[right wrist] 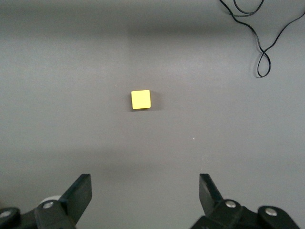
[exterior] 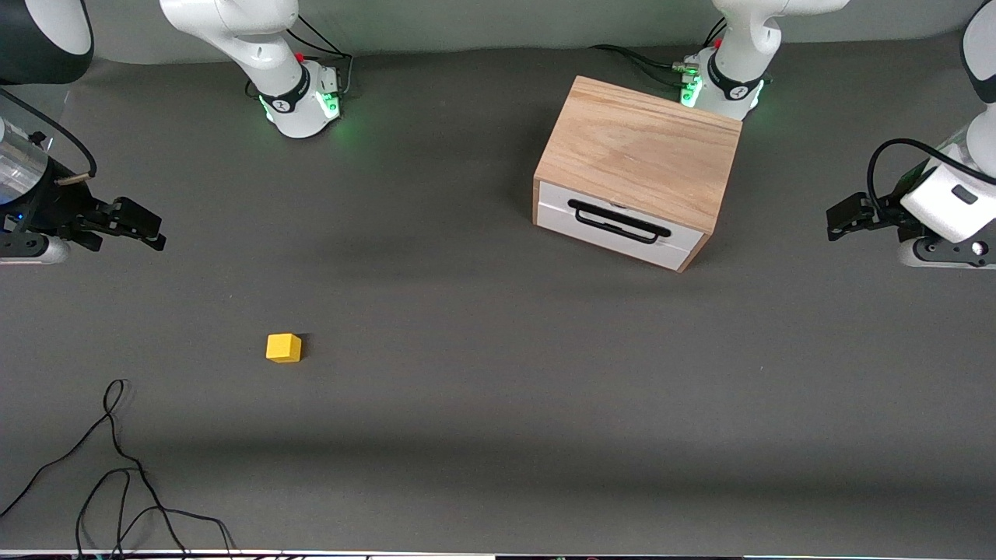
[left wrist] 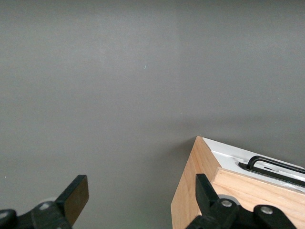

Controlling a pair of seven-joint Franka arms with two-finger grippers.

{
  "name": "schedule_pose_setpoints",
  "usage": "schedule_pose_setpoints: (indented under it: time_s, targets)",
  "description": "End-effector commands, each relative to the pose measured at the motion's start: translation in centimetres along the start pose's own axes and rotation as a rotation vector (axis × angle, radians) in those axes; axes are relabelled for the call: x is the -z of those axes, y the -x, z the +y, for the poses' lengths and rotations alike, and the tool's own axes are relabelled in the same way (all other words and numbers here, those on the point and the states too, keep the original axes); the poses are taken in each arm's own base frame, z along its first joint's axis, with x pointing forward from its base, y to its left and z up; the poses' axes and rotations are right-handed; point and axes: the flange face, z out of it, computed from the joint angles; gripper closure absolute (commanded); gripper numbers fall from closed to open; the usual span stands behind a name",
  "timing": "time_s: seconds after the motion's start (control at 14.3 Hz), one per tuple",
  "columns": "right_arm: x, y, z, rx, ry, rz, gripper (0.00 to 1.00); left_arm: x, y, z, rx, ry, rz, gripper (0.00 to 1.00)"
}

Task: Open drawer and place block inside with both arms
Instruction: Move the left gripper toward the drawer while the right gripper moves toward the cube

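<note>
The oak box [exterior: 638, 152] stands close to the left arm's base, its white drawer [exterior: 618, 225] shut, with a black wire handle [exterior: 618, 221]. The small yellow block [exterior: 283, 348] lies on the grey table toward the right arm's end, nearer the front camera. My left gripper [exterior: 842, 218] is open and empty, up in the air at the left arm's end of the table, apart from the box; its wrist view shows the box corner [left wrist: 200, 191] and handle [left wrist: 271, 167]. My right gripper [exterior: 144, 225] is open and empty, up at the right arm's end; the block [right wrist: 140, 99] shows in its wrist view.
A loose black cable [exterior: 117, 467] lies on the table near the front edge at the right arm's end, also in the right wrist view [right wrist: 262, 43]. The arms' bases [exterior: 303, 97] glow green along the table's edge farthest from the front camera.
</note>
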Motion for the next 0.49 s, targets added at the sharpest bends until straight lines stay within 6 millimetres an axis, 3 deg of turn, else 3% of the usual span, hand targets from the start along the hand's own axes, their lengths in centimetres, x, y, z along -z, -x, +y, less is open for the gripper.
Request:
schedule_pose_setpoints:
  time_s: [0.0,0.42]
  targets:
    - [0.5,-0.2,0.2,0.0,-0.016,-0.007,0.0,0.8,-0.5,0.0,-0.014,0.002,0.009,0.0]
    - [0.0,-0.3,0.6,0.001,-0.023,-0.015,0.0,2.5,-1.8,-0.3,-0.001,0.0,0.044,0.0]
